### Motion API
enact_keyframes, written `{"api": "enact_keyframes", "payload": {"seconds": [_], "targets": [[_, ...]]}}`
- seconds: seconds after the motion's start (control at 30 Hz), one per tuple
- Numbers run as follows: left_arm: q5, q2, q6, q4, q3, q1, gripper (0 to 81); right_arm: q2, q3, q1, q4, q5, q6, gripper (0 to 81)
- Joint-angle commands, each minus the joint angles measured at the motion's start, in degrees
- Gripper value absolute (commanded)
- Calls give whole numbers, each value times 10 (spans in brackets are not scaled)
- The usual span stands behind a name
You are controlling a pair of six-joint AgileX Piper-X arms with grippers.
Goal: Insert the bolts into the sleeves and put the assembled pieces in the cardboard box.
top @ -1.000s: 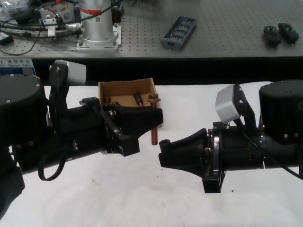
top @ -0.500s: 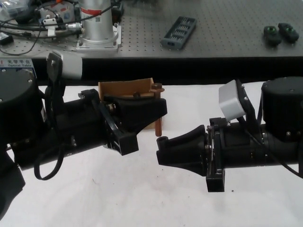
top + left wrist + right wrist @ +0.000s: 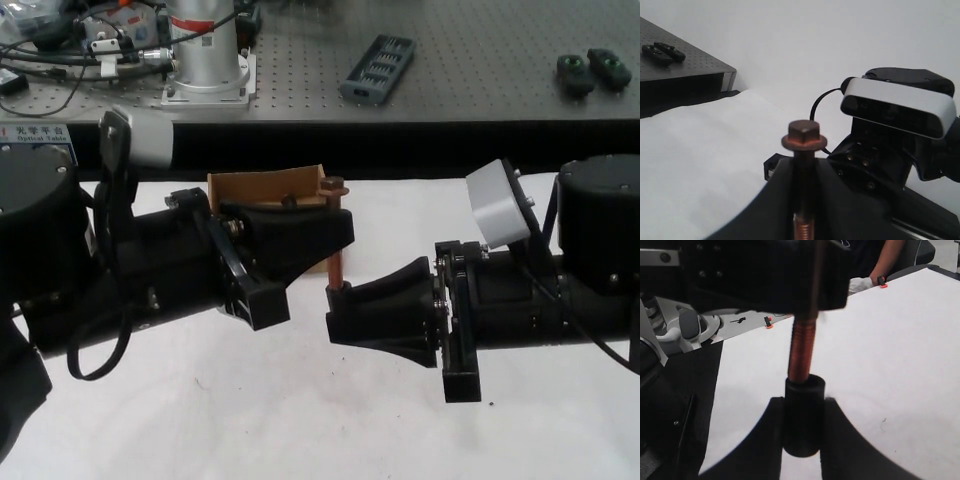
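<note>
My left gripper (image 3: 335, 235) is shut on a copper bolt (image 3: 333, 262), held upright with its hex head (image 3: 803, 136) above the fingers and its threaded shank (image 3: 801, 356) pointing down. Directly under it, my right gripper (image 3: 340, 310) is shut on a black sleeve (image 3: 804, 420), also upright. The bolt's tip stands in the sleeve's mouth. Both arms hover over the white table, just in front of the cardboard box (image 3: 262, 186), which the left arm mostly hides.
A grey perforated bench (image 3: 450, 60) runs along the back with a metal post (image 3: 205, 50), cables, a ribbed black holder (image 3: 378, 66) and two small black parts (image 3: 592, 72). White table surface (image 3: 300, 420) lies open in front of the arms.
The left gripper rose and shifted with the bolt. The right gripper moved left with the sleeve until it sat under the bolt; the bolt's tip now enters the sleeve.
</note>
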Motion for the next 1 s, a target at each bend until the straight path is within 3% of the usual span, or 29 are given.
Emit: {"api": "enact_keyframes", "payload": {"seconds": [0.0, 0.47, 0.73, 0.97], "targets": [[9, -1, -1, -15, -6, 2, 6, 0, -7, 2, -13, -10, 4, 43], [44, -1, -49, -38, -6, 2, 6, -4, -7, 2, -28, -54, 9, 43], [-11, -1, -91, -130, -6, 2, 6, -7, -7, -10, -156, -54, 100, 43], [-3, -1, -91, -115, 9, 2, 6, -7, -7, -14, -173, -54, 115, 43]]}}
